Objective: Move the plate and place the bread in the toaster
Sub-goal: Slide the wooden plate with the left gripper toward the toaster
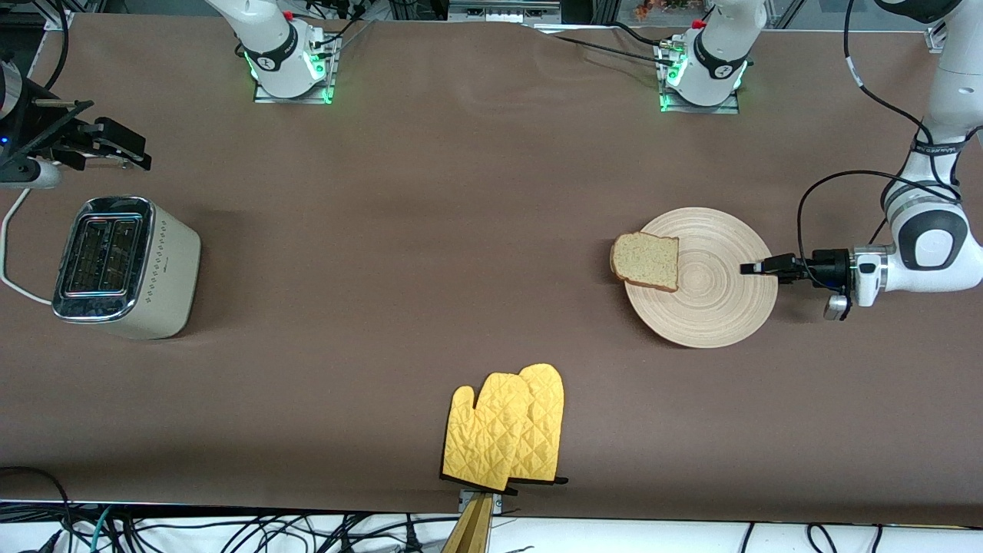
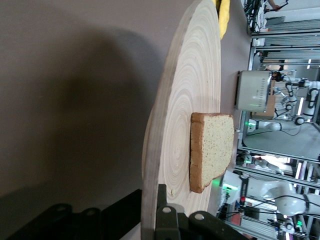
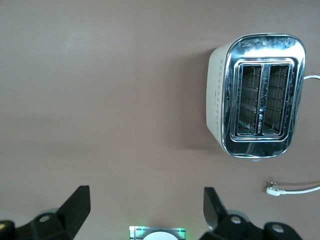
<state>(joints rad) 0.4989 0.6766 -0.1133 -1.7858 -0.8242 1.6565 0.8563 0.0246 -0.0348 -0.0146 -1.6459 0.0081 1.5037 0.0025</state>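
The pale wooden plate [image 1: 710,296] lies toward the left arm's end of the table. The bread [image 1: 647,261] lies flat on the plate, overhanging the rim on the side toward the toaster. My left gripper [image 1: 756,267] is shut on the plate's rim; in the left wrist view [image 2: 150,200] the rim sits between the fingers, with the plate [image 2: 185,100] and bread [image 2: 212,150] ahead. The cream toaster [image 1: 123,265] stands at the right arm's end with both slots empty. My right gripper [image 1: 100,146] is open and empty over bare table beside the toaster [image 3: 260,100]; its fingers show in its wrist view [image 3: 147,205].
Two yellow oven mitts [image 1: 507,430] lie near the table's front edge, nearer the front camera than the plate. The toaster's white cord [image 1: 11,253] loops round beside the toaster, and its plug [image 3: 274,189] lies on the table.
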